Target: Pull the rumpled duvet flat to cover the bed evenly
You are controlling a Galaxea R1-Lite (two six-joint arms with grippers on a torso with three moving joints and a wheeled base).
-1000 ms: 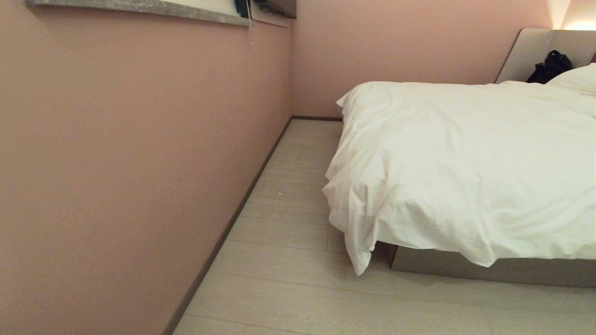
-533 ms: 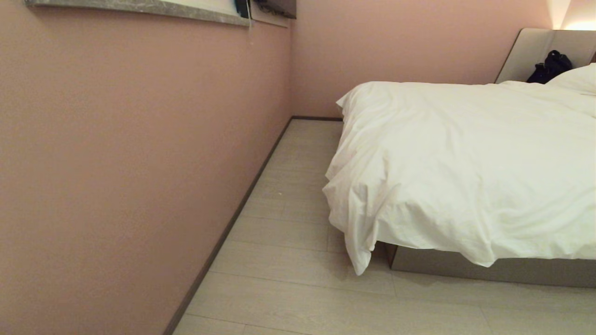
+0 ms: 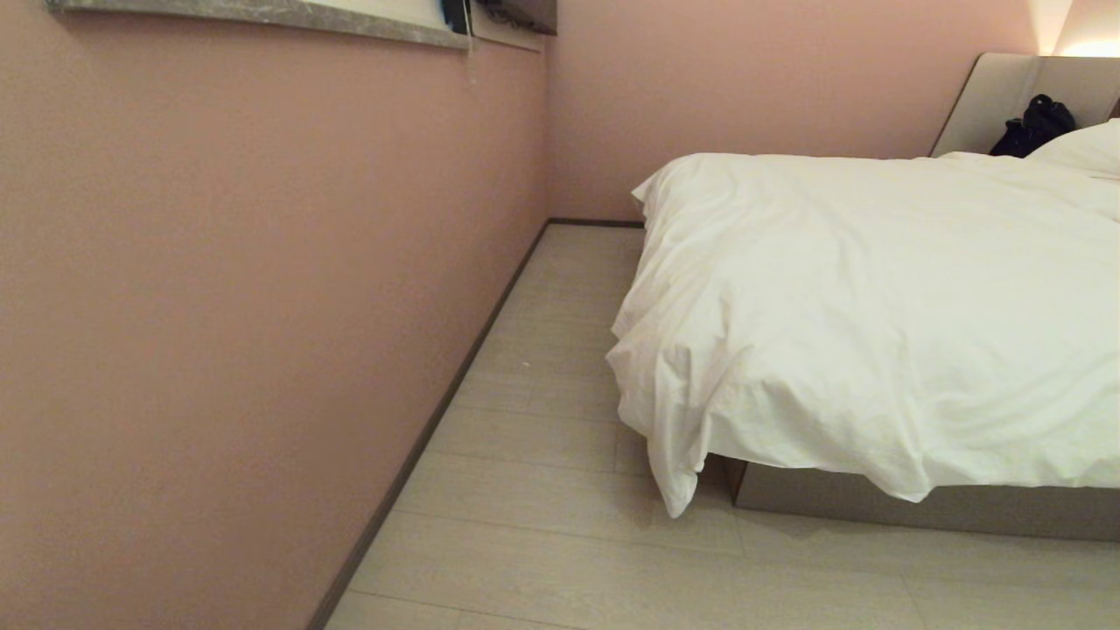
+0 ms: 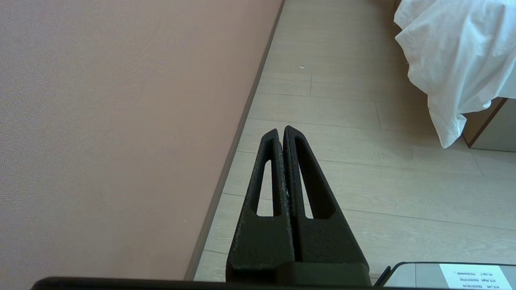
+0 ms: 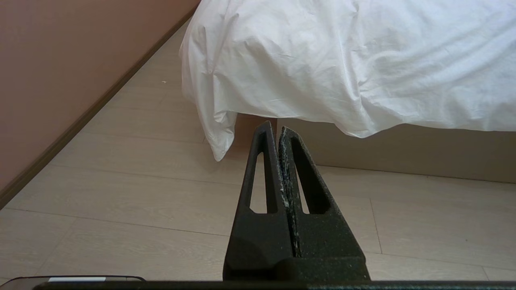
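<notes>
**Parked at the foot corner, both claws empty**

The duvet [image 3: 875,297] lies over the bed [image 3: 919,507], its corner [image 3: 678,490] drooping toward the floor [image 3: 542,525] beside the wall [image 3: 245,306]. My left claw [image 4: 282,135] and right claw [image 5: 274,131] are pinched closed on nothing, over the floor, well short of the cloth. Risk: tugging that hanging corner could drag the duvet further off-centre; a thin pinch may slip.

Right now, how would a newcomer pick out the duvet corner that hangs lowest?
Start at the bed beside the pink wall. The white duvet drapes over its near end. At the wall-side corner, one pointed tail droops almost to the floor, lower than the rest of the hem.
</notes>
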